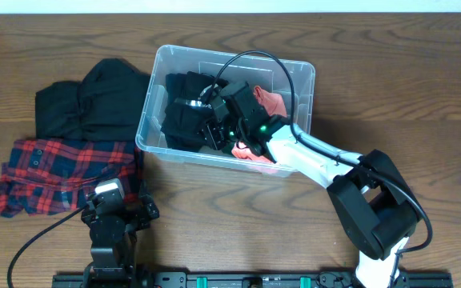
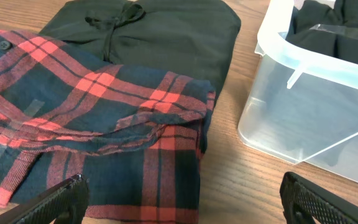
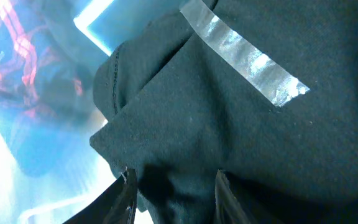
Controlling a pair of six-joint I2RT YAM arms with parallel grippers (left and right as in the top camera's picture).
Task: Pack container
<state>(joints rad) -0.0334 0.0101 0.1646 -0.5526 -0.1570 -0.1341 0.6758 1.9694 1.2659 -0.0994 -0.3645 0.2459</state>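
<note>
- Overhead view: the large clear plastic rectangular container [image 1: 154, 138] sits on the brown wooden desk [image 1: 422, 88], just right of the clothes pile and slightly askew.
- Inside it, a black folded garment [image 1: 181, 112] fills the left half, and a coral-pink cloth [image 1: 274, 101] lies at the right end.
- The right arm stretches from its base at the near right edge, its white link slanting up and left over the container's near wall, with the wrist bent down into the tub.
- The right tool [image 1: 213, 128] is among the black fabric. In the right wrist view its fingers [image 3: 127, 193] stand narrowly apart, pinching a fold of that garment, which carries a strip of silvery tape [image 3: 247, 59].
- The left arm is tucked low at the near left edge, its left tool [image 1: 109, 194] over the near edge of a red-and-navy plaid shirt [image 1: 62, 176].
- In the left wrist view the left tool [image 2: 182, 198] is spread wide and holds nothing.
- A dark folded top [image 1: 94, 100] lies beyond the plaid shirt, beside the container's left wall [image 2: 303, 118].
</note>
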